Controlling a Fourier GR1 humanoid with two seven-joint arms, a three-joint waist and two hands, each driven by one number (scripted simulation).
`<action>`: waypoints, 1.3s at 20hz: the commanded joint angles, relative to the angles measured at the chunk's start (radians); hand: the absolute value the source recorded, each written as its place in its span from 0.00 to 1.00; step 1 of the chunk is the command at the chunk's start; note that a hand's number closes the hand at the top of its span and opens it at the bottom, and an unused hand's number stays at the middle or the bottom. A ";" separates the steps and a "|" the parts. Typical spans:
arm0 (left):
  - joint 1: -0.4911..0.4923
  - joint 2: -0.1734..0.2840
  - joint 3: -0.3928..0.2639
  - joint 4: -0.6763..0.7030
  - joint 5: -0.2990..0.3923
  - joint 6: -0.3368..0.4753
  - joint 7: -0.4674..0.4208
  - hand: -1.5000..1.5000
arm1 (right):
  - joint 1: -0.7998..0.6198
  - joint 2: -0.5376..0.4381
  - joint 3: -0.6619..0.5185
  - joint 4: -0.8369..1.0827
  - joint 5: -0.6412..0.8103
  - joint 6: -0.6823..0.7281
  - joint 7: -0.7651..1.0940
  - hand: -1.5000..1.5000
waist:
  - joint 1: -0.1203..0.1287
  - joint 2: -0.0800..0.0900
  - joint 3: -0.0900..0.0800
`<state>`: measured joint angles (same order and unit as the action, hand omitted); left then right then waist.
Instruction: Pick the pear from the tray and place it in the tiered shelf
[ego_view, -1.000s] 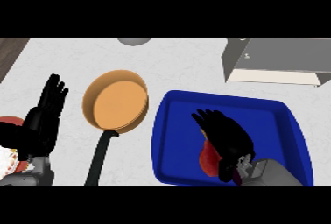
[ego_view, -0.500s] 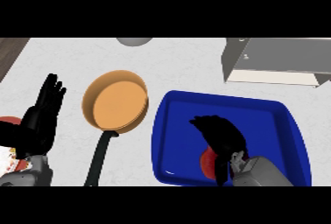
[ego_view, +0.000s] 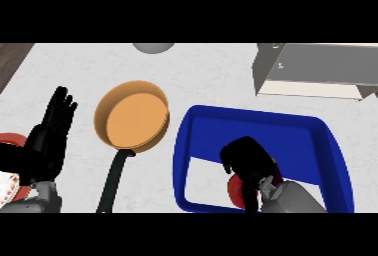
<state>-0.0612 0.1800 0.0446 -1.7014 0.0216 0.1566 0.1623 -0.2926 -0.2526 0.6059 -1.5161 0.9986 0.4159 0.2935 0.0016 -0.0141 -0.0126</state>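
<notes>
Right hand (ego_view: 247, 159) now curled on red pear (ego_view: 238, 190) in blue tray (ego_view: 310, 122)

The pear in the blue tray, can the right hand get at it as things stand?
Probably yes. The right hand is already over the red pear inside the blue tray, fingers curled down onto it, and nothing else lies between them. Whether it holds the pear cannot be told.

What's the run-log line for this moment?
right hand: curled over red pear in blue tray | left hand: open, resting at left edge | tiered shelf: far right, pear not yet placed
</notes>
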 joint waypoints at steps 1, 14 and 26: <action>-0.023 -0.002 -0.001 -0.007 -0.005 -0.004 0.023 0.50 | -0.006 -0.006 -0.064 0.069 0.044 -0.091 -0.030 1.00 | 0.001 0.014 0.013; 0.028 -0.015 0.010 0.004 -0.021 0.003 -0.033 0.50 | 0.118 -0.040 -0.482 -0.245 -0.240 0.017 0.217 1.00 | -0.013 0.009 0.012; -0.003 0.007 0.048 0.049 0.011 -0.030 -0.025 0.50 | -0.007 0.032 -0.727 -0.660 -0.323 -0.029 0.543 1.00 | -0.018 0.009 0.012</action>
<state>-0.0636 0.1718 0.0689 -1.6825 0.0113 0.1529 0.1558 -0.2876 -0.1886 -0.0372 -2.0446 0.6933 0.3519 0.7360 -0.0141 -0.0062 -0.0012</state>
